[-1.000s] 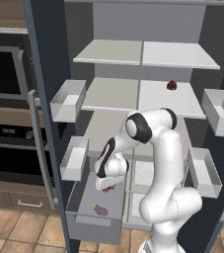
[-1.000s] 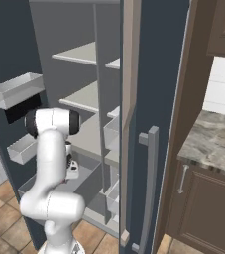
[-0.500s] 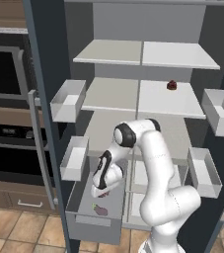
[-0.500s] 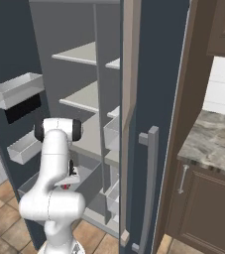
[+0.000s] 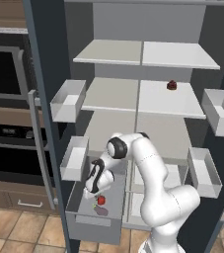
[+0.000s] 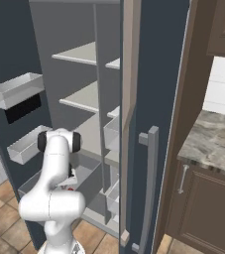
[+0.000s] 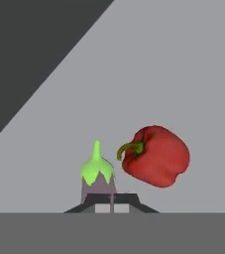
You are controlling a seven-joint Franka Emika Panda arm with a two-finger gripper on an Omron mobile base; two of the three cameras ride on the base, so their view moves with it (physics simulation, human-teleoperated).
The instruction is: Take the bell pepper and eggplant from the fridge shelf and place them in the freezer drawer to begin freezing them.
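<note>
Hand view: we find bell pepper (image 7: 156,156) and eggplant (image 7: 99,176) lying in the freezer drawer (image 7: 183,74) just beyond our closed, empty pincer (image 7: 111,202); nothing left

A white arm (image 6: 54,183) is seen bent down into the open grey freezer drawer (image 6: 86,174), where a small red spot (image 6: 70,189) is glimpsed beside it.

Not much room down in the freezer drawer (image 5: 86,221): the bell pepper (image 7: 156,156) and eggplant (image 7: 98,174) sit just beside each other under the gripper (image 7: 111,199), deep walls close by. Bare floor stretches beyond them, though.
</note>
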